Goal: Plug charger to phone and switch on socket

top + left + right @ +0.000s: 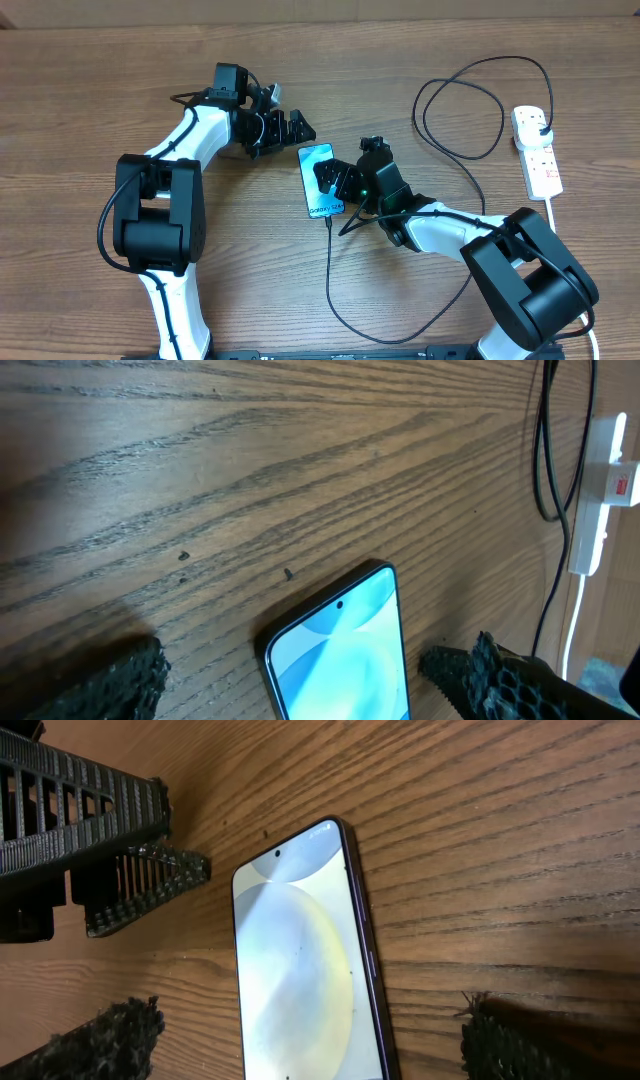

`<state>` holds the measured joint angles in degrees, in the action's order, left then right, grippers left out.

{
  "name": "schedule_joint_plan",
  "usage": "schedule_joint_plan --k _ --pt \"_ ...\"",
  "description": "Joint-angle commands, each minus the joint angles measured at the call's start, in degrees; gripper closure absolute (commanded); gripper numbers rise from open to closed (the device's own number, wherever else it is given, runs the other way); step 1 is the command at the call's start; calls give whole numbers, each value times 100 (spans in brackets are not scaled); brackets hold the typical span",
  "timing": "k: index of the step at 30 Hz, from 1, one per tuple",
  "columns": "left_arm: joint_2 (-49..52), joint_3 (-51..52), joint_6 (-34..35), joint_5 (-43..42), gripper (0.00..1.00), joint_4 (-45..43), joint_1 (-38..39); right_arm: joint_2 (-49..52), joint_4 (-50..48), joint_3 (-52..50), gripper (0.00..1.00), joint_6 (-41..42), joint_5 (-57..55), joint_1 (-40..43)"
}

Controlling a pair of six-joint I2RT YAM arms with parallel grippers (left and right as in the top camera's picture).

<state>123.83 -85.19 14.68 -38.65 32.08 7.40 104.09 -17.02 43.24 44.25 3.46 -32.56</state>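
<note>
Fingers (105, 1040) of the right gripper (330, 180) stand spread wide, grasping nothing, one on each side of the phone (314, 165) and clear of it. Just beyond the phone's far end, the left gripper (298, 130) hovers released too. The phone lies flat, screen up, mid-table (100, 60). At its near end the charger (335, 290) cable meets it, loops nearer, then runs right and far to the socket (540, 165), where its white plug sits.

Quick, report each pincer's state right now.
Left pincer: open, holding nothing.
Right pincer: open above the phone, not gripping it.
</note>
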Motion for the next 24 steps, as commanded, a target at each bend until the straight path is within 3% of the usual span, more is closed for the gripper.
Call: schedule_joint_plan --k 1,12,17,24 --pt "98 39 -2 625 0 39 -26 275 164 -197 0 72 -188 70" --pt "98 24 1119 260 0 -256 -219 275 162 -197 0 74 -35 70" --pt "98 17 2155 109 0 -232 -522 275 44 -197 0 72 55 70" --pt "98 17 2323 326 0 -232 -754 247 -433 -197 0 70 369 98"
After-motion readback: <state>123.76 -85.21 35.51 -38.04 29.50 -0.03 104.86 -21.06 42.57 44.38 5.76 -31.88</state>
